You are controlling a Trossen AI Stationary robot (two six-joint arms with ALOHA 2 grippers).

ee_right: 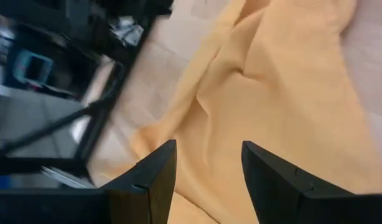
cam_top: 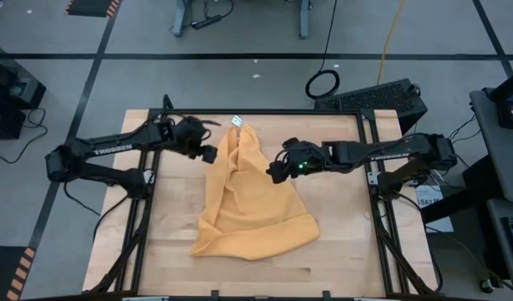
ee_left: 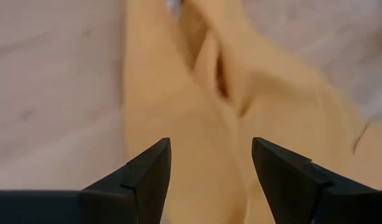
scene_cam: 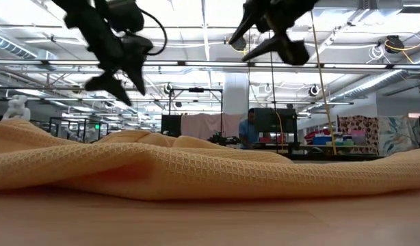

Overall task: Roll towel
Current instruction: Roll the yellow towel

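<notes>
The mustard-yellow towel (cam_top: 250, 196) lies bunched on the wooden table, narrow at its far end and wide at its near end, with long folds down its middle. It stretches across the low view (scene_cam: 196, 167). My left gripper (cam_top: 210, 155) hangs open above the towel's far left edge; the left wrist view shows its two fingers apart over the cloth (ee_left: 209, 124). My right gripper (cam_top: 275, 171) hangs open above the towel's right edge; the right wrist view shows the cloth (ee_right: 272, 93) below its fingers. Both are clear of the towel.
A small white tag (cam_top: 237, 121) shows at the towel's far tip. Bare wood lies left and right of the towel and along the near edge (cam_top: 256, 272). A black metal frame (cam_top: 369, 167) borders the table. A person (scene_cam: 247, 133) is far off in the room.
</notes>
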